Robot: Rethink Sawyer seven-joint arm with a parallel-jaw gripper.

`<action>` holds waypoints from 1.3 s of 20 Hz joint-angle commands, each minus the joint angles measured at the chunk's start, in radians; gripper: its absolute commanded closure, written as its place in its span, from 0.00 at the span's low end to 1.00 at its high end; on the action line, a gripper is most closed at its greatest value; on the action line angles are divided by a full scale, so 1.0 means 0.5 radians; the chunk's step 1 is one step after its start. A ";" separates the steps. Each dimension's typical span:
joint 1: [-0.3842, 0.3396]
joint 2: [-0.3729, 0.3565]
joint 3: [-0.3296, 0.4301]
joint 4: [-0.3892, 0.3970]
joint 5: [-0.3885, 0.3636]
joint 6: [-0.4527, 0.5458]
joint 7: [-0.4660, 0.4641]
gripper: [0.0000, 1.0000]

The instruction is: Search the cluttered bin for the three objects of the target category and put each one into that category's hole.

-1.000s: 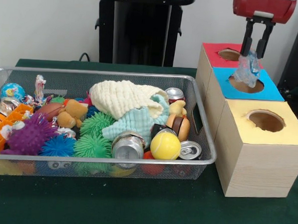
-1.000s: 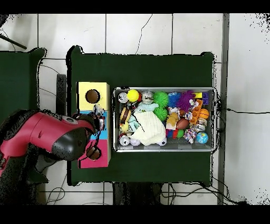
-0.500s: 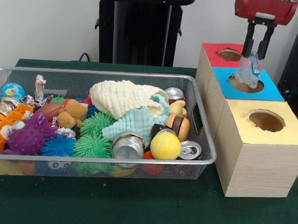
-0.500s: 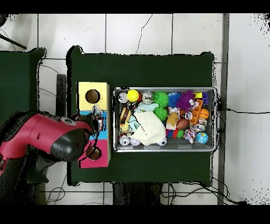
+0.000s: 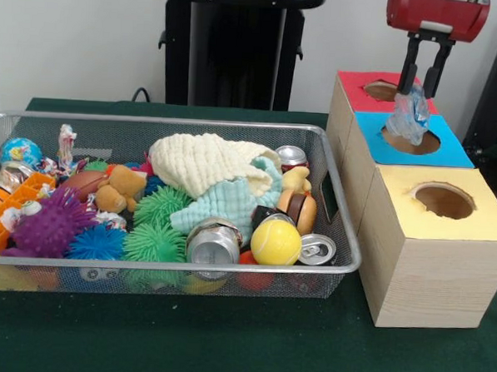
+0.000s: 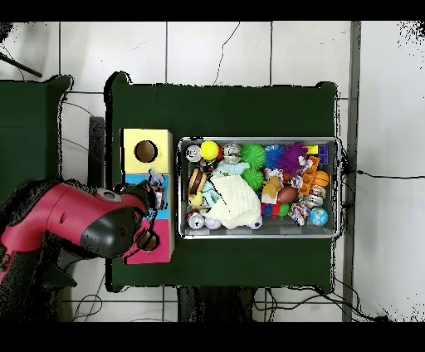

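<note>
My gripper (image 5: 418, 85) hangs over the blue-topped box and is shut on a piece of clear wrinkly plastic film (image 5: 409, 116). The film dangles just above the round hole (image 5: 412, 143) in the blue top, its lower end at the hole's rim. In the overhead view the gripper (image 6: 154, 187) and the film (image 6: 155, 176) show over the blue box; the arm hides the hole. The wire-mesh bin (image 5: 177, 122) lies to the left of the boxes, full of toys and cloths. A shiny crumpled piece (image 5: 7, 176) lies at its left end; I cannot tell whether it is film.
The red-topped box (image 5: 358, 82) stands behind the blue one and the yellow-topped box (image 5: 443, 213) in front of it. Silver cans (image 5: 214, 242), a yellow ball (image 5: 275, 241), spiky balls and a cream cloth (image 5: 204, 163) fill the bin. The black pedestal (image 5: 235, 48) stands behind the table.
The gripper and the hanging film have shifted slightly to the left in the front view, staying over the blue box's hole. The bin's contents have not moved.
</note>
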 commanded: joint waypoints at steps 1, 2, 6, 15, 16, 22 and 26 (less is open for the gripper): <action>-0.023 0.104 0.154 -0.088 0.019 0.072 0.805 1.00; -0.023 0.109 0.146 -0.090 0.021 0.063 0.803 1.00; -0.020 0.116 0.140 -0.094 0.023 0.047 0.801 1.00; -0.002 0.102 0.176 -0.101 0.017 0.096 0.799 1.00; -0.002 0.105 0.176 -0.103 0.018 0.107 0.797 1.00; -0.002 0.101 0.175 -0.107 0.017 0.100 0.791 1.00; -0.007 0.100 0.166 -0.106 0.018 0.082 0.791 1.00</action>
